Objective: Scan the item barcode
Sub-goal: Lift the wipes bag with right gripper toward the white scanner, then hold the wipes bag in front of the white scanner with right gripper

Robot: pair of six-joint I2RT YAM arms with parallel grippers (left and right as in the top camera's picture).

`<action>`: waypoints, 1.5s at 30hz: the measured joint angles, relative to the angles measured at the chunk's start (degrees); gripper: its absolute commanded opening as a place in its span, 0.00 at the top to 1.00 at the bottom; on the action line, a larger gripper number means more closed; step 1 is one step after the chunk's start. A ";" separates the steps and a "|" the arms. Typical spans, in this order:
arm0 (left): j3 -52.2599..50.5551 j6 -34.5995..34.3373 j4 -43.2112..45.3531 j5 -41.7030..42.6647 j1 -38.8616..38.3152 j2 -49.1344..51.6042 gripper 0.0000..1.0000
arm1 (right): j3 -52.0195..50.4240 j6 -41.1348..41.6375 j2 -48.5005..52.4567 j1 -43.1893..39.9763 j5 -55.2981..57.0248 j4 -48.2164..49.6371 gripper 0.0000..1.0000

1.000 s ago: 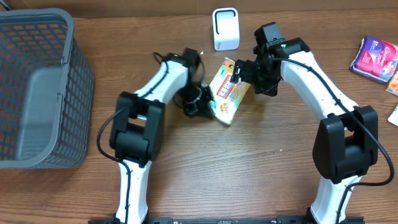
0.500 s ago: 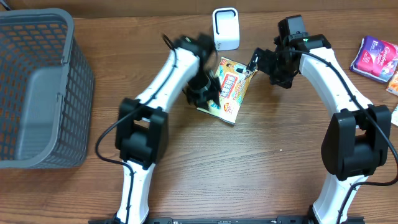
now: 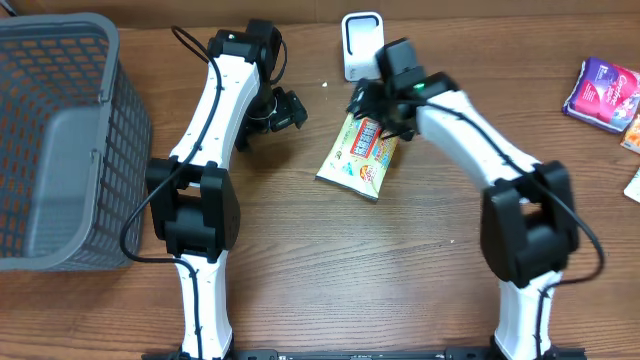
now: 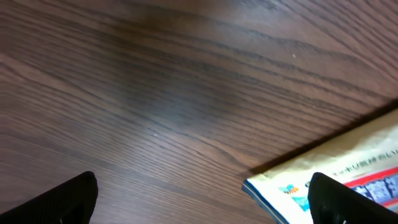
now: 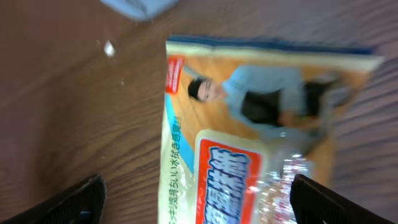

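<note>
The item, a flat yellow packet of cleaning wipes with a red label, lies on the wooden table just below the white barcode scanner point(image 3: 362, 45). My left gripper point(image 3: 290, 110) is open and empty, off to the packet's left. In the left wrist view the left gripper point(image 4: 202, 208) spans bare wood, and only the packet's corner point(image 4: 354, 165) shows by the right fingertip point(image 4: 339, 199). My right gripper point(image 3: 378, 112) hovers open over the packet's upper end. In the right wrist view the packet point(image 5: 249, 130) lies between the wide jaws of the right gripper point(image 5: 205, 205), and neither jaw touches it.
A grey mesh basket point(image 3: 60, 140) stands at the left edge. Purple and other packets point(image 3: 600, 90) lie at the far right edge. Bare wood stretches in front of the packet.
My left gripper opened, let go of the packet and drew back up and left. The packet now lies flat. My right arm swung left over its top end.
</note>
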 measured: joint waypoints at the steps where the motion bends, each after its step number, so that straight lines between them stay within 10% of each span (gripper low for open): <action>1: 0.00 -0.15 -0.11 -0.46 0.00 0.00 0.00 | 0.00 0.42 1.31 0.98 0.76 0.28 0.04; 17: 0.00 -1.25 -0.68 -2.05 0.00 0.00 0.00 | 0.39 5.75 6.34 5.05 10.84 -5.18 0.12; 31: 0.00 -1.25 -1.11 -2.08 0.00 0.00 0.00 | 4.57 2.64 6.43 4.42 11.56 -12.13 0.96; 37: 0.00 -1.25 -1.05 -2.08 0.00 0.00 0.00 | 7.17 -3.80 6.88 2.93 10.38 -16.17 0.96; 38: 0.00 -1.25 -1.07 -2.08 0.00 0.00 0.00 | 7.17 -4.63 6.88 2.69 9.92 -16.22 0.87; 40: 0.00 -1.25 -1.07 -2.08 0.00 0.00 0.00 | 7.23 -6.14 6.91 2.25 9.18 -16.24 0.15; 41: 0.00 -1.25 -1.07 -2.08 0.00 0.00 0.00 | 7.26 -6.64 7.02 1.92 8.72 -16.33 0.00; 45: 0.00 -1.25 -0.92 -2.08 0.00 0.00 0.00 | 7.26 -7.91 7.72 1.16 7.80 -16.26 0.00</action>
